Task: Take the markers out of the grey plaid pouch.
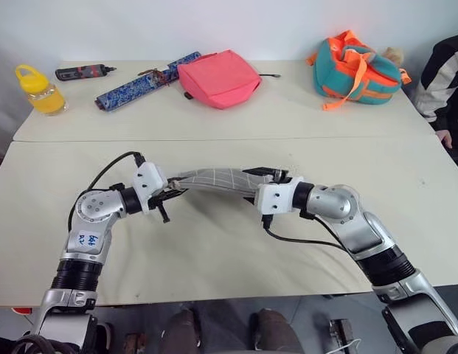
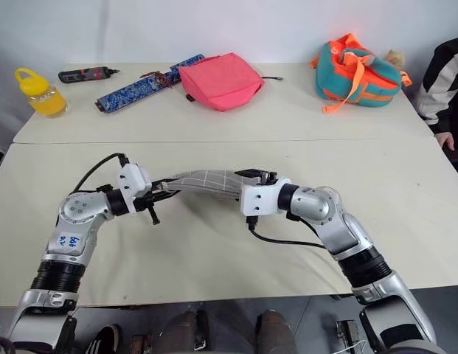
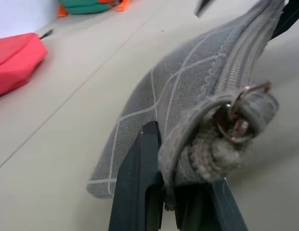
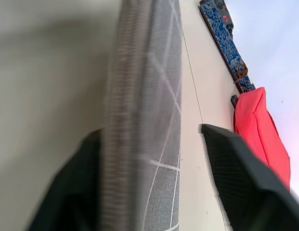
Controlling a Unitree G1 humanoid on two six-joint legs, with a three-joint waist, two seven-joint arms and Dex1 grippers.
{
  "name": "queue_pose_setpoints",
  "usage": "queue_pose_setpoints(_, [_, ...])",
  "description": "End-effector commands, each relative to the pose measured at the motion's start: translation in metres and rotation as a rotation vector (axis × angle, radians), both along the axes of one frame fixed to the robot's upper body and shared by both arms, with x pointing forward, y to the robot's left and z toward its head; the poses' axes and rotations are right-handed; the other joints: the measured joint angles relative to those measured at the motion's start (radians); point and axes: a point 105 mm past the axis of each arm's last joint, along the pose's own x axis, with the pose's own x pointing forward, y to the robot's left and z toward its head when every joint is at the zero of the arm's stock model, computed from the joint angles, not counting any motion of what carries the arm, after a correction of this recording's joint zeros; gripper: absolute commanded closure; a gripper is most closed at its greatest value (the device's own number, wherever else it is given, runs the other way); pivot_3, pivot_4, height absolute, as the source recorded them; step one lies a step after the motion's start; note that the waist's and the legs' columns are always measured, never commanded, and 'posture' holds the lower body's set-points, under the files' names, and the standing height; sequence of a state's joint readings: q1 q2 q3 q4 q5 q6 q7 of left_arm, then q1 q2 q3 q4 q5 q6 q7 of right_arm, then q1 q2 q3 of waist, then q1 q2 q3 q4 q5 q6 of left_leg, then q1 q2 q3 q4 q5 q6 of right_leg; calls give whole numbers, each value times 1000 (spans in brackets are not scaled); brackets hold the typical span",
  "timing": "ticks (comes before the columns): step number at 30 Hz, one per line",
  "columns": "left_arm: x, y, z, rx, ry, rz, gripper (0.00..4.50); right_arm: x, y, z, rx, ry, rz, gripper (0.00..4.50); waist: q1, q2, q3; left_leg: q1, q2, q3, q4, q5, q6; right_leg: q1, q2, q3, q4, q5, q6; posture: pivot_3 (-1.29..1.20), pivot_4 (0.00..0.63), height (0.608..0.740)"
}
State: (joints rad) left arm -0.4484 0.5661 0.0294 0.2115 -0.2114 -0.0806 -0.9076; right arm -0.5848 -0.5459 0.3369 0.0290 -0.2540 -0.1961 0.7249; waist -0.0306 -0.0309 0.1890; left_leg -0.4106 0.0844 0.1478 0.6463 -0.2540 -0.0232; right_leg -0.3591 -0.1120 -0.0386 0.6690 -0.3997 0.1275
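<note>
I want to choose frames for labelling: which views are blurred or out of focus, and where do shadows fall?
Left wrist view: the grey plaid pouch is soft near its ring end, the background softer. Right wrist view: the pouch and the right gripper fingers are blurred. Left eye view: even light, a faint shadow on the table under the pouch.

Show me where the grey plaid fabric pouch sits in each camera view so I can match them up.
Left eye view: grey plaid fabric pouch at centre, spanning between both wrists above the table.
Right eye view: same, centre.
Left wrist view: fills the middle, ring-tab end nearest, clamped in the black fingers.
Right wrist view: a band from top to bottom, left of centre.
Shared landmark: pink fabric pouch.
</note>
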Motion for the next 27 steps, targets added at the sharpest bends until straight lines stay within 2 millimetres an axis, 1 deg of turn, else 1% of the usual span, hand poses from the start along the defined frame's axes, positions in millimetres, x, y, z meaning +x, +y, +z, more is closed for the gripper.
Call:
queue_pose_setpoints(1, [-6, -2, 12, -102, -12, -23, 4500, -1, -2, 16, 34, -52, 10, 2622, 0, 0, 0, 0, 0, 0, 0, 0, 0, 0, 0, 0, 0, 0, 0, 0, 150, 740])
queue_pose_setpoints(2, [-7, -2, 13, -124, -3, -25, 4500, 0, -3, 16, 30, -52, 5, 2622, 0, 0, 0, 0, 0, 0, 0, 0, 0, 0, 0, 0, 0, 0, 0, 0, 150, 740])
queue_pose_setpoints(4, [-8, -2, 15, -162, 14, -28, 3831, 2, -6, 18, 42, -52, -6, 2622, 0, 0, 0, 0, 0, 0, 0, 0, 0, 0, 0, 0, 0, 0, 0, 0, 150, 740])
queue_pose_setpoints(6, [-11, -2, 15, -177, 22, -40, 3322, 5, -7, 22, 63, -49, -15, 2622, 0, 0, 0, 0, 0, 0, 1, 0, 0, 0, 0, 0, 0, 0, 0, 0, 150, 740])
queue_pose_setpoints(10, [-15, 0, 13, -175, 25, -26, 1978, 8, -10, 24, 51, -56, -19, 2623, -3, 0, 0, 0, 0, 0, 1, 0, 0, 0, 0, 0, 1, 0, 0, 0, 150, 740])
queue_pose_setpoints(14, [-13, 0, 9, -147, 2, 1, 753, 6, -10, 15, 15, -32, 0, 2623, -1, 0, 0, 0, 0, 0, 1, 0, 0, 0, 0, 0, 1, 0, 0, 0, 150, 740])
queue_pose_setpoints(15, [-12, 0, 9, -130, -16, 7, 595, 6, -10, 15, 15, -27, 3, 2623, 0, 0, 0, 0, 0, 0, 1, 0, 0, 0, 0, 0, 0, 0, 0, 0, 150, 740])
queue_pose_setpoints(16, [-13, -1, 9, -127, -17, 1, 162, 5, -11, 15, 24, -16, 3, 2623, 0, 0, 0, 0, 0, 0, 1, 0, 0, 0, 0, 0, 0, 0, 0, 0, 150, 740])
queue_pose_setpoints(17, [-13, -1, 9, -122, -24, 0, 4, 5, -11, 15, 40, -4, 3, 2623, 0, 0, 0, 0, 0, 0, 1, 0, 0, 1, 0, 0, 0, 0, 0, 0, 150, 740])
queue_pose_setpoints(22, [-12, 0, 11, -113, -61, 6, 0, 6, -16, 13, 73, 38, -16, 2623, 0, 0, 0, 0, 0, 0, 1, 0, 0, 0, 0, 0, 0, 0, 0, 0, 150, 740])
queue_pose_setpoints(24, [-12, -3, 9, -109, -54, -3, 0, 4, -17, 11, 87, 80, -11, 1899, 0, 0, 0, 0, 0, 0, 0, 0, 0, 0, 0, 0, 0, 0, 0, 0, 150, 740])
queue_pose_setpoints(25, [-12, -4, 8, -100, -57, -6, 0, 3, -17, 8, 87, 95, -10, 1665, 0, 0, 0, 0, 0, 0, 0, 0, 0, 0, 0, 0, 0, 0, 0, 0, 150, 740])
queue_pose_setpoints(27, [-12, -6, 6, -98, -57, -8, 0, 2, -17, 5, 69, 95, -10, 1032, 1, 0, 0, 0, 0, 0, 1, 0, 0, 1, 0, 0, 0, 0, 0, 0, 150, 740])
